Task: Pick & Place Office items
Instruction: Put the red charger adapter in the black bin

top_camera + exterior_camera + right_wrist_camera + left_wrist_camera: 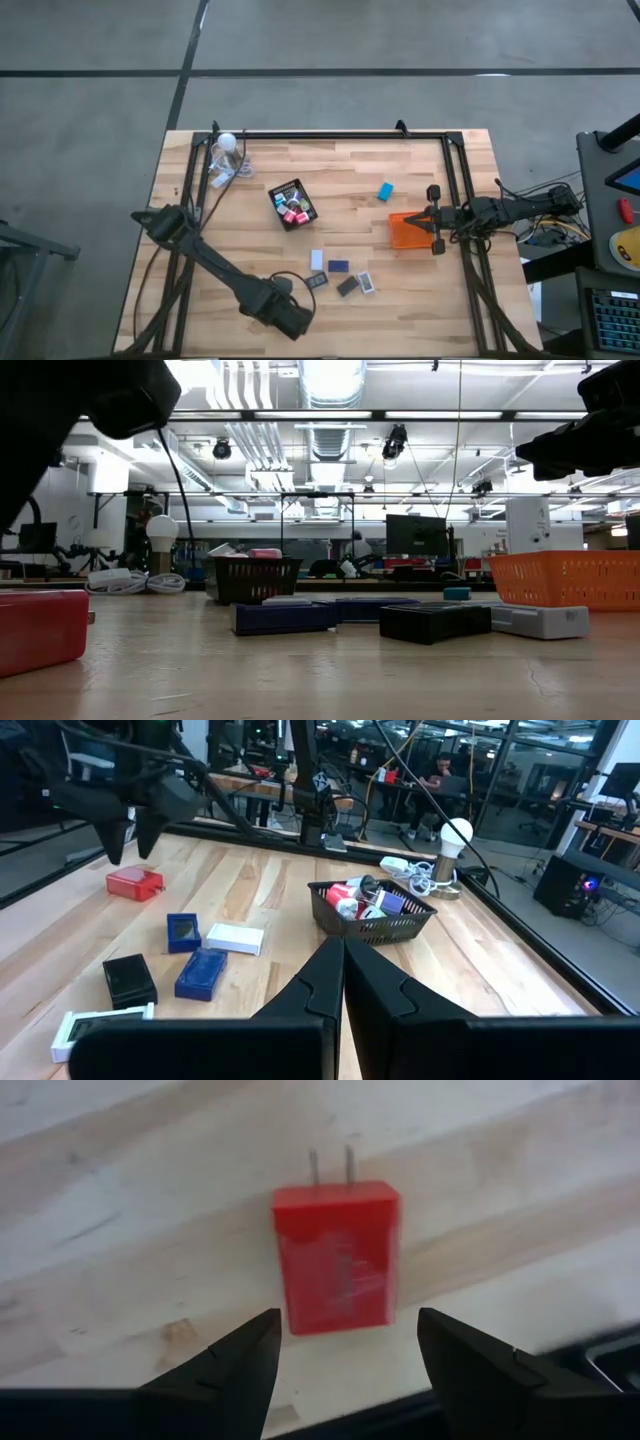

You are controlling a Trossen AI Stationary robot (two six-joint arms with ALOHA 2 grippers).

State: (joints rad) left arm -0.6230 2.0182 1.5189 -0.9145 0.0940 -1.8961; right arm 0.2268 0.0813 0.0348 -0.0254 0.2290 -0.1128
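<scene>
At table's 6 o'clock edge: left gripper (345, 1370) poised over red plug block (337, 1256), fingers (232, 1363) partly spread, not touching. Right gripper (343, 982) pinched closed at 3 o'clock, by orange tray (408, 230). Black mesh tray (293, 203) mid-table; blue, black, white pcs (340, 278) nearby.

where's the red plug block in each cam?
High: not visible, hidden under the left tool.
Low: red rectangular plug block at left edge.
Left wrist: centre, between open fingers.
Right wrist: far left.
Shared landmark: black mesh tray.
</scene>
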